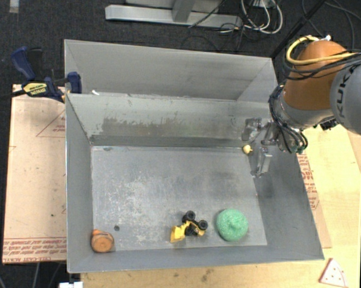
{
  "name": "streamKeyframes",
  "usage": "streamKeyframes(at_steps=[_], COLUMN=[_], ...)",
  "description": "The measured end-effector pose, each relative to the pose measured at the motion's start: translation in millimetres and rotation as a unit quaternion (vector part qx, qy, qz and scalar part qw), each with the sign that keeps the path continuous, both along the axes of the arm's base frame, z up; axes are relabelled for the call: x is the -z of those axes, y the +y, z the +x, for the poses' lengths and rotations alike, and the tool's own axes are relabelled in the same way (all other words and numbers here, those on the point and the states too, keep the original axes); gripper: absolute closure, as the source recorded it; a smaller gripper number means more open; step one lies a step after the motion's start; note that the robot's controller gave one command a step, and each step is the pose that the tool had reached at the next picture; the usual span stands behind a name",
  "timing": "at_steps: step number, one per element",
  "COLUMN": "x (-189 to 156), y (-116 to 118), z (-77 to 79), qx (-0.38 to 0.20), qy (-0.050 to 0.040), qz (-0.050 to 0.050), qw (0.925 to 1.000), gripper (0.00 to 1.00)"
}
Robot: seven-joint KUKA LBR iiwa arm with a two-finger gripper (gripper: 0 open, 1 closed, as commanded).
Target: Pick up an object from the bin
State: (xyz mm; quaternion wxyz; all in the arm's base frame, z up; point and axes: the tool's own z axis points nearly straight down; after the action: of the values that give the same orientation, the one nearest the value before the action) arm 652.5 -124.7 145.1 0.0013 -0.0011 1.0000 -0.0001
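Note:
My gripper (262, 155) hangs above the right side of the bin, near the right wall and well off the floor. A small yellow spot (247, 149) shows at its left side; I cannot tell whether it is a loose thing or part of the gripper. Below it, near the front wall, lies a green fuzzy ball (232, 225). Left of the ball rests a small yellow and black toy vehicle (189, 226). Neither is touched by the gripper.
An orange-brown round piece (103, 241) sits in the front left corner of the bin. The arm with its orange cover comes in over the right rim.

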Motion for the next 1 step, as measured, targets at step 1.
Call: streamKeyframes(at_steps=[1], x=[0.0], y=[0.0], z=[0.0], qx=[0.0], qy=[0.0], qz=[0.0], qw=[1.0], gripper=[0.0])
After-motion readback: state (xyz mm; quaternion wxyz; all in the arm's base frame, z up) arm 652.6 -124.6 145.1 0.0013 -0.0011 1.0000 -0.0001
